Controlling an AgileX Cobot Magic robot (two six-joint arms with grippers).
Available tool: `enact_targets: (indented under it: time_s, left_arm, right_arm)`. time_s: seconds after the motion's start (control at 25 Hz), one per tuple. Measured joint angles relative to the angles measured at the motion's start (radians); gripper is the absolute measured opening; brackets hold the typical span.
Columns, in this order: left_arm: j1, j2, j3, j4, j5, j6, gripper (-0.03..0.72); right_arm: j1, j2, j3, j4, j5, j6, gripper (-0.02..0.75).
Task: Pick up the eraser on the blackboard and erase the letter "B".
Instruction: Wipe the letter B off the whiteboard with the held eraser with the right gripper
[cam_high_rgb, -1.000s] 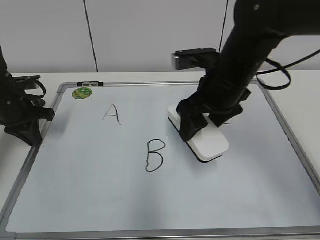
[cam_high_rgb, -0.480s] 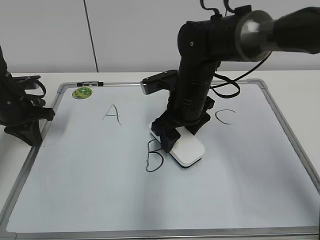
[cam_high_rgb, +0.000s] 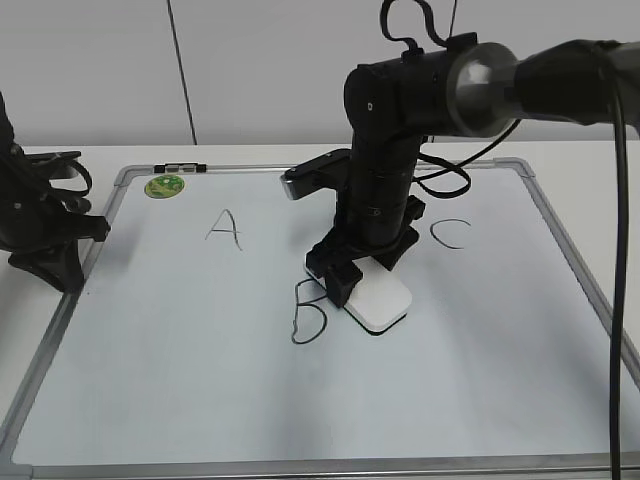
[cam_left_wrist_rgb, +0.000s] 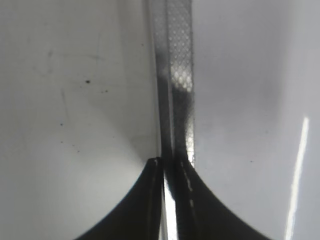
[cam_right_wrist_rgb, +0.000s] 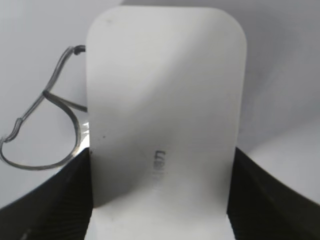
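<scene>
Right wrist view: the right gripper (cam_right_wrist_rgb: 160, 200) is pinching the smooth white block eraser (cam_right_wrist_rgb: 162, 105) by its long sides; it looks light, hard and slippery. The left gripper (cam_left_wrist_rgb: 170, 170) is pressing its fingers together.

The blackboard (cam_high_rgb: 200, 380) is viewed obliquely from the front, at about chest height. The frame edge (cam_left_wrist_rgb: 175, 90) is viewed very closely by the left wrist camera. The eraser (cam_right_wrist_rgb: 162, 115), also visible in the exterior view, is framed closely from the right wrist.

Blackboard (cam_high_rgb: 200, 380): handwritten "A" (cam_high_rgb: 224, 229), letter "B" (cam_high_rgb: 309, 316), "C" (cam_high_rgb: 451, 233); eraser (cam_right_wrist_rgb: 162, 115) print unreadable.
</scene>
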Motion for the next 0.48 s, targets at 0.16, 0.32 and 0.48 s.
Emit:
enact_targets:
  time_s: [0.16,0.32,0.48]
  left_arm:
    - [0.000,0.000,0.000,0.000,0.000,0.000,0.032]
    - [0.000,0.000,0.000,0.000,0.000,0.000,0.032]
    - [0.000,0.000,0.000,0.000,0.000,0.000,0.032]
  right_arm:
    - [0.000,0.005,-0.011,0.014,0.019,0.000,0.536]
    - [0.002,0.009,-0.015,0.036,0.035,-0.002,0.536]
    - [0.048,0.014,-0.024,0.025,0.046,-0.011,0.536]
